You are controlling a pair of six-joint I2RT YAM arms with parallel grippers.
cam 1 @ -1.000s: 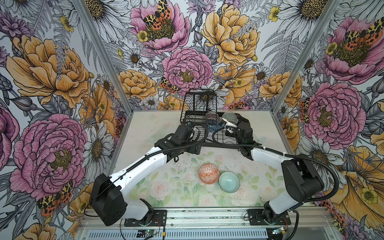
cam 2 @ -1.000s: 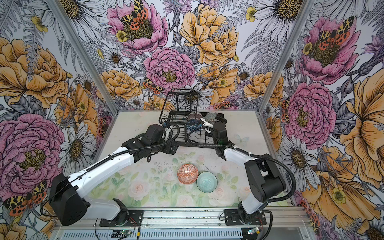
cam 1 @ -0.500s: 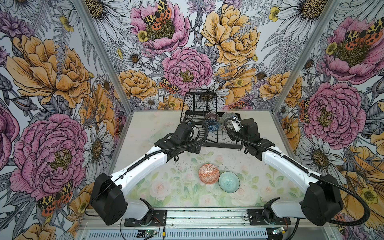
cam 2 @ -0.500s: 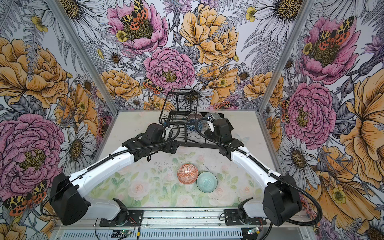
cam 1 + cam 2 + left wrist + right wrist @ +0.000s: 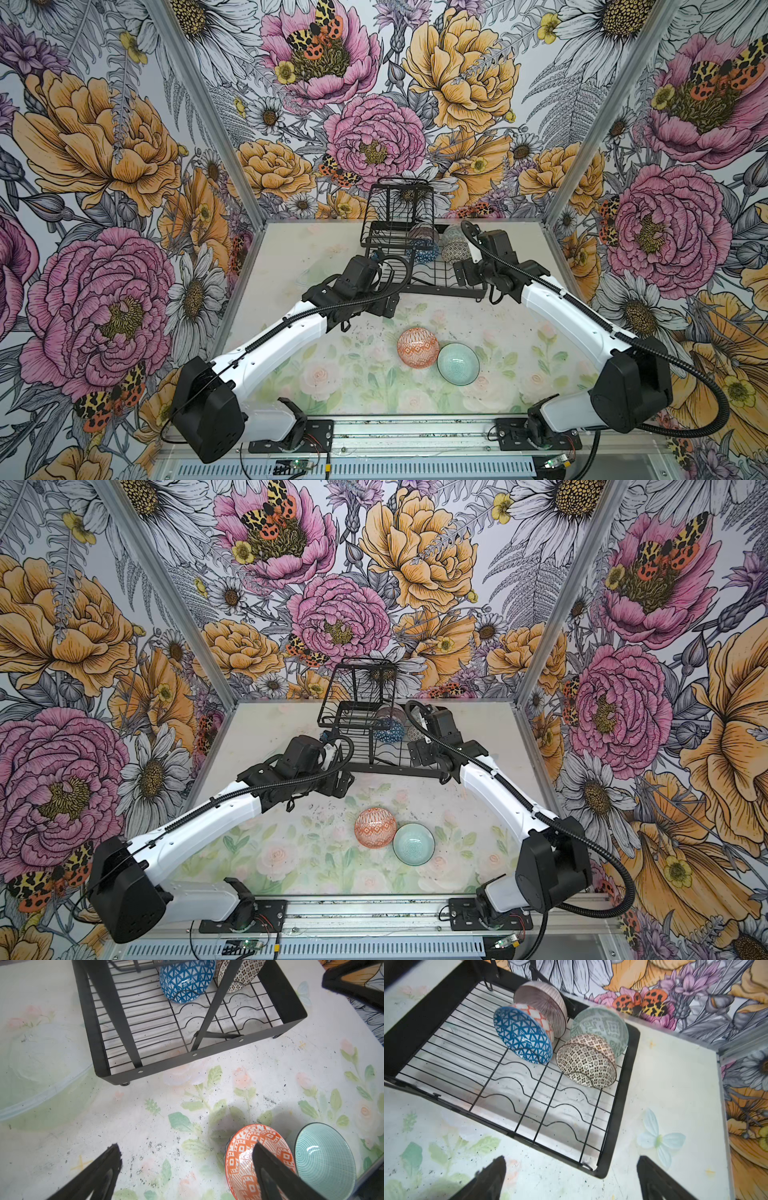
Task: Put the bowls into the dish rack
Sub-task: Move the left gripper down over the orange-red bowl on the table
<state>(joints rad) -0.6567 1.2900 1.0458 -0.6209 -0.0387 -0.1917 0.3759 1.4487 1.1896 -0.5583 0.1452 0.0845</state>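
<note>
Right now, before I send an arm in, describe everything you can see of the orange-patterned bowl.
The orange bowl is small and round and looks like glossy ceramic. Its inside is covered in orange-and-white diamonds and catches a glint of light. It sits mouth up on the table, in front of the dish rack, not in it. Its rim lies close against the pale teal bowl beside it, though actual contact is unclear. Nothing grips it.

left gripper [image 5: 186, 1145], right gripper [image 5: 571, 1158]: jaws wide apart
</note>
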